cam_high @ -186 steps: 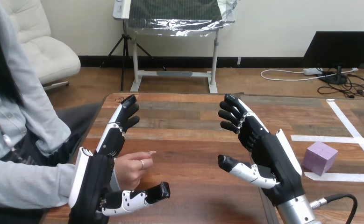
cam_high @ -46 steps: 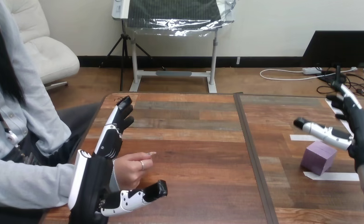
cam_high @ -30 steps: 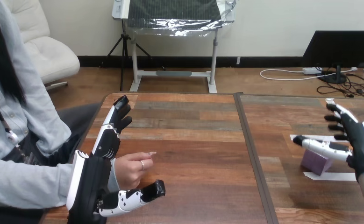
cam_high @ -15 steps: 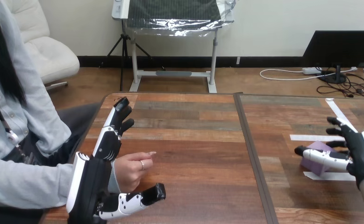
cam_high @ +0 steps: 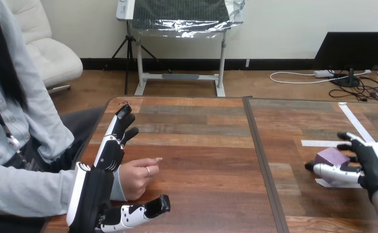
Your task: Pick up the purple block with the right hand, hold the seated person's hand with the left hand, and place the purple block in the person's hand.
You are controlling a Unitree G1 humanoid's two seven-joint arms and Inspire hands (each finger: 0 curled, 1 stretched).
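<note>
The purple block [cam_high: 333,156] sits on the table at the right, inside white tape marks. My right hand [cam_high: 371,167] is down at it and open. Its thumb lies along the block's near side and its fingers reach past the far side; I cannot tell if they touch it. At the left, the person's hand [cam_high: 136,174] rests loosely curled on the table. My left hand [cam_high: 97,191] is open beside it, with straight fingers stretched along its far side and the thumb out in front of it. Nothing is curled round the person's hand.
White tape lines [cam_high: 354,121] mark the table's right part. A dark seam [cam_high: 259,160] runs front to back between the two table halves. The person's grey sleeve [cam_high: 26,191] lies along the table's left edge.
My right hand has swung out right and come down, until its thumb and fingers straddle the purple block. My left hand has sunk slightly beside the person's hand, which has stayed still.
</note>
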